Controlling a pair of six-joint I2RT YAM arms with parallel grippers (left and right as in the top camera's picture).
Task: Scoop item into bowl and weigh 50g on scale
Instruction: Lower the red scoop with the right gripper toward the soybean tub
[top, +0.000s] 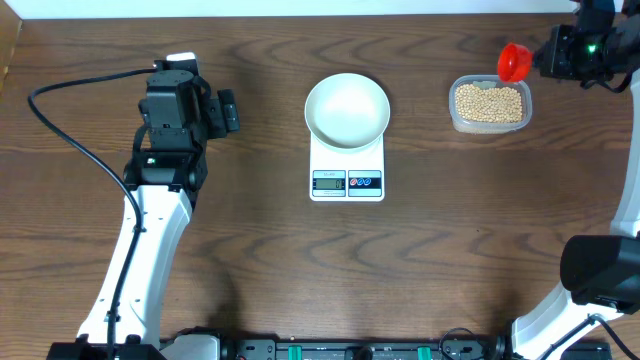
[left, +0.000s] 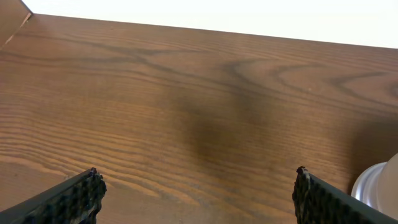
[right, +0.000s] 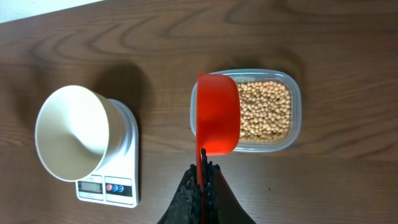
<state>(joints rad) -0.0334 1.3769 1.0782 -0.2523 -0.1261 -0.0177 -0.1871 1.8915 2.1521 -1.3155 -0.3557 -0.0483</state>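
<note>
The white bowl (top: 346, 108) stands empty on the white scale (top: 347, 181), mid-table; both also show in the right wrist view, bowl (right: 71, 132) and scale (right: 106, 186). The tan-yellow beans (top: 489, 102) fill a clear plastic tub (top: 455, 118) at the right, seen also in the right wrist view (right: 266, 109). My right gripper (right: 202, 177) is shut on the handle of a red scoop (right: 216, 115), held above the tub's left edge; the scoop (top: 514, 61) looks empty. My left gripper (left: 196, 193) is open and empty over bare table left of the bowl.
The left arm (top: 170, 120) stands at the table's left with a black cable (top: 60, 130) trailing from it. The right arm (top: 590, 50) reaches in from the far right corner. The table's far edge (left: 211, 28) lies ahead of the left gripper.
</note>
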